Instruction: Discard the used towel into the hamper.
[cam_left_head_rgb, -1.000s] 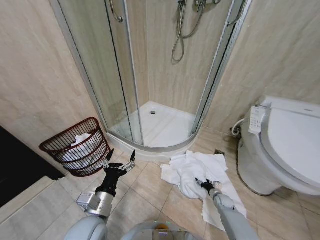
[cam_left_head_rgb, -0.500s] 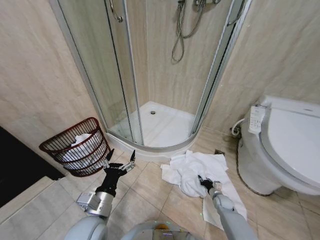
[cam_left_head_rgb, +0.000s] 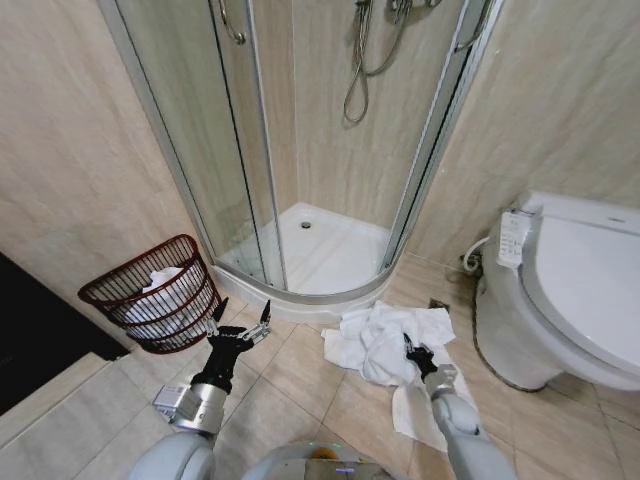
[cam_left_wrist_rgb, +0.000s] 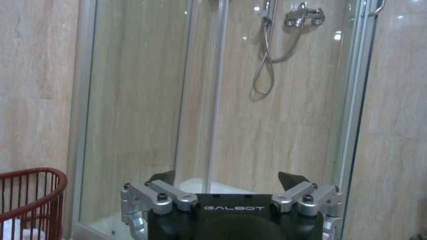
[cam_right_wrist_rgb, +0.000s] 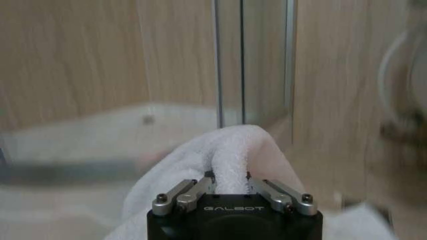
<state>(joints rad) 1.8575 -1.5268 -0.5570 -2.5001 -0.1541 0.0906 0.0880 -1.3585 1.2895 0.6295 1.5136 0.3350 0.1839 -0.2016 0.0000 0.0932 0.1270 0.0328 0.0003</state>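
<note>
1. A curved glass shower enclosure (cam_left_head_rgb: 300, 150) stands in the corner, with a white shower tray (cam_left_head_rgb: 320, 250) at its base.
2. A shower hose (cam_left_head_rgb: 358, 70) hangs in a loop on the beige tiled wall (cam_left_head_rgb: 70, 150) inside.
3. A white toilet (cam_left_head_rgb: 570, 290) with its lid shut sits at the right, a control panel (cam_left_head_rgb: 512, 238) at its side.
4. Beige floor tiles (cam_left_head_rgb: 300, 375) cover the ground.

Even, soft indoor light, shadows faint. Head view bowed at edges. Right wrist view: background beyond fingers blurred, smeared. Glints on curved glass shower enclosure (cam_left_wrist_rgb: 220, 100).
</note>
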